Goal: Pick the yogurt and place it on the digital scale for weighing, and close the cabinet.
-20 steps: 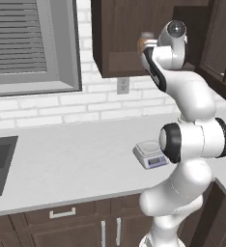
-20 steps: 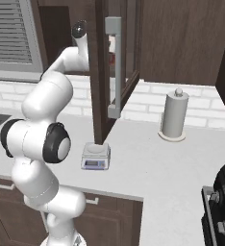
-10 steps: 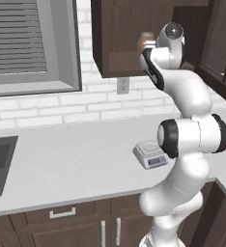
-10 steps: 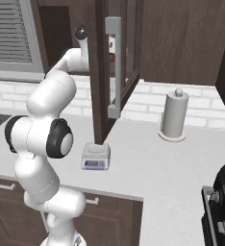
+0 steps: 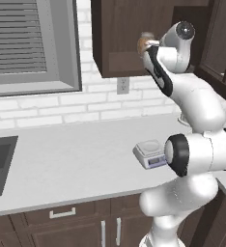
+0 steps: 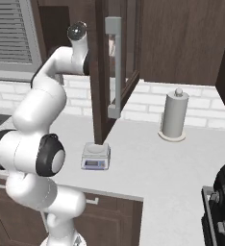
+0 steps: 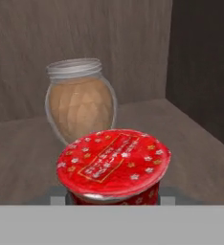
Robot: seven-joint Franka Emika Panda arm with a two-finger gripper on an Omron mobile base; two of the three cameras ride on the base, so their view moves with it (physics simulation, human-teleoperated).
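Jaws [image 7: 113,201] closed on the yogurt [image 7: 114,165], 1 grey fingertip [image 7: 57,196] just visible at either side of the red cup, low in the hand view. Lid patterned with small pale stars and a printed label, facing up toward the camera. Just behind the yogurt, an amber-brown jar [image 7: 80,100] with a pale screw lid, upright on the same cabinet shelf [image 7: 190,143], close to the yogurt; touching or apart, cannot tell. Behind the jar, the wooden back wall of the cabinet [image 5: 124,34]; to the yogurt's right, a darker side wall.

From the base views, arm reaching up into the cabinet, jar glimpsed beside the hand at the opening. Cabinet door [image 6: 115,72] standing open, its slim vertical metal handle [image 6: 115,67] facing the right base camera. Well below the yogurt, digital scale [image 6: 95,156] flat on the worktop [image 6: 153,168], under the open door, nothing on its plate. Farther along the worktop from the scale, a paper towel roll [image 6: 173,115] upright against the white brick wall.
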